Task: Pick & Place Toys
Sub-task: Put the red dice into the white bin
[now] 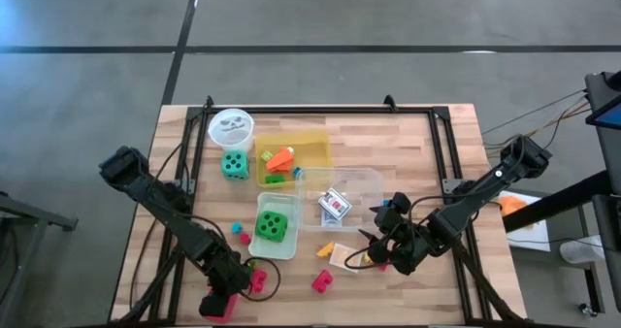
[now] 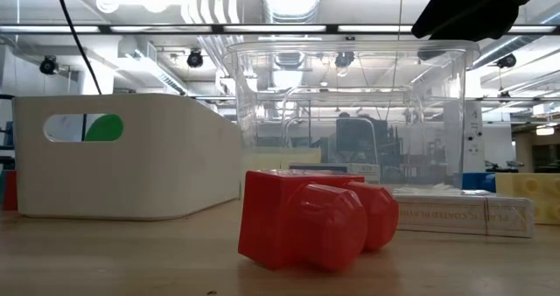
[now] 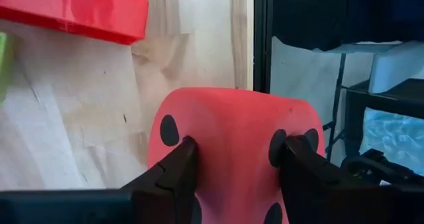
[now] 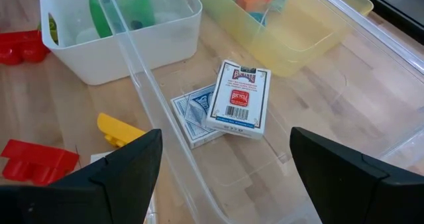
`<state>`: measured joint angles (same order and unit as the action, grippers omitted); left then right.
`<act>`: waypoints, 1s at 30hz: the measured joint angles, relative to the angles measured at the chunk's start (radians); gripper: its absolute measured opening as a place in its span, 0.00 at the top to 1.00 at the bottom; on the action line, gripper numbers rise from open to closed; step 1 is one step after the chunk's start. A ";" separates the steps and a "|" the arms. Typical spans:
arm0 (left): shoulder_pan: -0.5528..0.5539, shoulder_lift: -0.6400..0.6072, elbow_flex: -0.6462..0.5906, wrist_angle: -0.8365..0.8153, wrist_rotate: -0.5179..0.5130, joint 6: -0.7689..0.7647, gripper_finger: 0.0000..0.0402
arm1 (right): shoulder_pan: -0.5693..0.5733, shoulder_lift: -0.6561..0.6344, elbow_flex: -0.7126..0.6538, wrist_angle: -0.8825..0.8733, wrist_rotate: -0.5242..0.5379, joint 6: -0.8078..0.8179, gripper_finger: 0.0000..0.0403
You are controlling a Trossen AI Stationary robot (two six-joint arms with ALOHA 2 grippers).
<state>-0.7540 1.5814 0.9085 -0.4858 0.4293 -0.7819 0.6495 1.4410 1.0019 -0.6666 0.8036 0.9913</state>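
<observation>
A: How far along are we?

B: Partway. A green die (image 1: 273, 224) sits in the white bin (image 1: 288, 247), card packs (image 1: 334, 205) in the clear box (image 1: 369, 180). Red blocks (image 1: 321, 281) lie loose near the front edge.

A: The grippers?

B: The left gripper (image 3: 232, 159) pinches the red die (image 3: 228, 144) at the near left corner. The right gripper (image 4: 222, 168) hovers open over the cards.

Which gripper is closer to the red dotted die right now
Left. The left gripper has its fingers on both sides of the red dotted die at the table's near edge; the right gripper hovers across the table, by the clear box.
</observation>
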 joint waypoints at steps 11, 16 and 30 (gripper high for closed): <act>-0.001 0.002 -0.001 -0.003 0.000 -0.003 0.66 | 0.000 0.000 0.000 0.000 0.000 0.000 0.19; -0.001 0.001 -0.001 -0.003 0.000 0.000 0.66 | 0.000 0.000 0.000 0.000 0.000 0.000 0.19; 0.000 -0.003 0.027 -0.048 -0.024 -0.004 0.68 | 0.000 0.000 0.000 0.000 0.000 0.000 0.19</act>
<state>-0.7540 1.5780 0.9353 -0.5342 0.4050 -0.7863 0.6498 1.4410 1.0019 -0.6662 0.8040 0.9913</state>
